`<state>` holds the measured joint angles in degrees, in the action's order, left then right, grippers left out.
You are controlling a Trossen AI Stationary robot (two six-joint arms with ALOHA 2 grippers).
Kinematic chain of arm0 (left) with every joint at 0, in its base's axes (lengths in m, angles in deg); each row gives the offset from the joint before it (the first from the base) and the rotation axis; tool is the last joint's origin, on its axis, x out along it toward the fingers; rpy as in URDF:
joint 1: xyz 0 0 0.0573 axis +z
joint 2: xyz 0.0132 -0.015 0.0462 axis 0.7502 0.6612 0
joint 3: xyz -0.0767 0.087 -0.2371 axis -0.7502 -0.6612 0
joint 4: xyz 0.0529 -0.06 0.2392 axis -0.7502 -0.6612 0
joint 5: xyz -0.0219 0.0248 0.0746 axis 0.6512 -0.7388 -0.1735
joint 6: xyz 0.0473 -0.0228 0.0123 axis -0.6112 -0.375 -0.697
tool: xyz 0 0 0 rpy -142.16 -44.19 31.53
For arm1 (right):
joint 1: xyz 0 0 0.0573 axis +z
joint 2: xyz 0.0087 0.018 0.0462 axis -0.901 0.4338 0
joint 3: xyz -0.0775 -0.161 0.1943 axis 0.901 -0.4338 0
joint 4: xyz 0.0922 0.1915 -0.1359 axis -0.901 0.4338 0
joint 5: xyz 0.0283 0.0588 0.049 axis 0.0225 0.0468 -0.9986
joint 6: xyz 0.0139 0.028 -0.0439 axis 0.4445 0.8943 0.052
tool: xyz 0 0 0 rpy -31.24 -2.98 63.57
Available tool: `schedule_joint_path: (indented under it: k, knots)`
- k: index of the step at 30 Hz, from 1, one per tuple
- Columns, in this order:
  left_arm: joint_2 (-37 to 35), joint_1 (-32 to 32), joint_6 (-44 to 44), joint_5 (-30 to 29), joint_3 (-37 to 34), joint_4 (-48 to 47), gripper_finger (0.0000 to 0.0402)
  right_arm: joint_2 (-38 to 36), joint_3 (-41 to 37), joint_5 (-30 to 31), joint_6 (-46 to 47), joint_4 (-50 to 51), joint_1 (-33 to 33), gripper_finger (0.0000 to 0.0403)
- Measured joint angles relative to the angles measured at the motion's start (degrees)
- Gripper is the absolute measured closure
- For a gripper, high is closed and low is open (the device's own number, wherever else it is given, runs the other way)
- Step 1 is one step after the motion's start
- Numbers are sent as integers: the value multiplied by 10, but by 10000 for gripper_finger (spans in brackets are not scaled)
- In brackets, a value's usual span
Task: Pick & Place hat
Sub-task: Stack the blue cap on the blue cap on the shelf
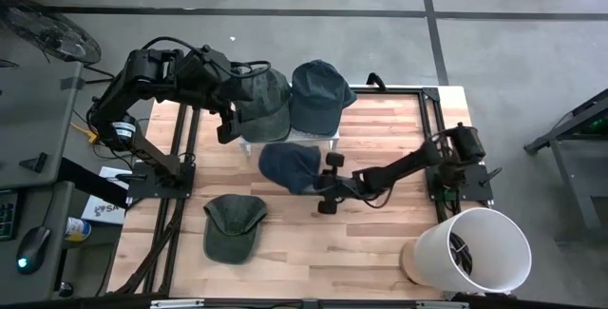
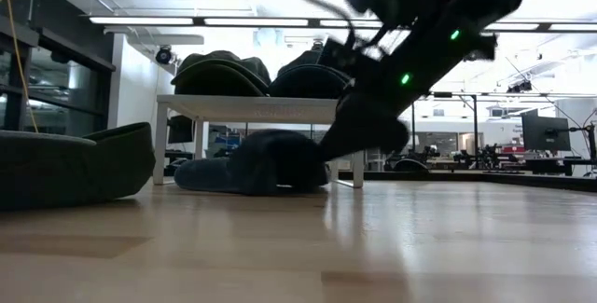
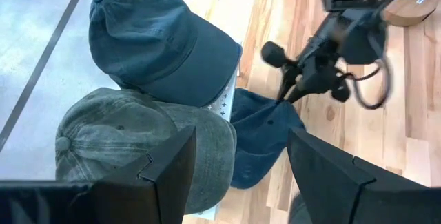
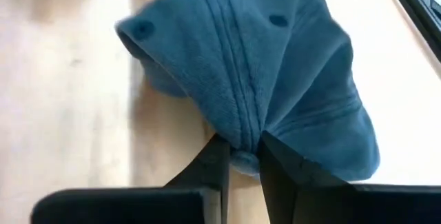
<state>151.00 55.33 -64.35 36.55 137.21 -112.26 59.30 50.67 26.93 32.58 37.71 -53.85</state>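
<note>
- Pinching the blue hat between the right gripper fingers, on the wooden table just beside the small white stand.
- Hovering with the left gripper spread above the green hat on that stand.

Two dark jointed arms, black looped cables, small green indicator lights, angular black end effector fingers.

High view: overhead, straight down on the whole table. Low view: table-top height, level across the boards, close to the right gripper. Left wrist view: looks down past its own fingers. Right wrist view: very close on the blue cap, which all four views share.
</note>
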Motion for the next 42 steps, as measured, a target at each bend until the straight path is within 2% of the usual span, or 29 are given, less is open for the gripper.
schedule_joint_path:
  k: [6, 13, 17, 21, 26, 35, 42]
  knots:
    - [0, 0, 0, 0, 0, 0, 180, -70, 0, 13, 40, 71, 54, 357]
    - [0, 0, 0, 8, 0, 0, 180, -173, 0, 95, 86, 142, 108, 357]
    - [3, 0, 0, 23, 0, 12, 180, -228, 0, 113, 84, 154, 125, 357]
    - [14, 0, -1, 74, 0, 49, 180, -273, 0, 113, 55, 154, 134, 357]
    - [40, 0, -25, 139, 0, 83, 180, -328, 0, 83, 5, 136, 141, 357]
    - [102, 0, -54, 204, 0, 111, 180, -408, 0, -17, -75, 75, 141, 357]
    - [144, 0, -65, 263, 0, 142, 180, -454, 0, -76, -98, 66, 139, 357]
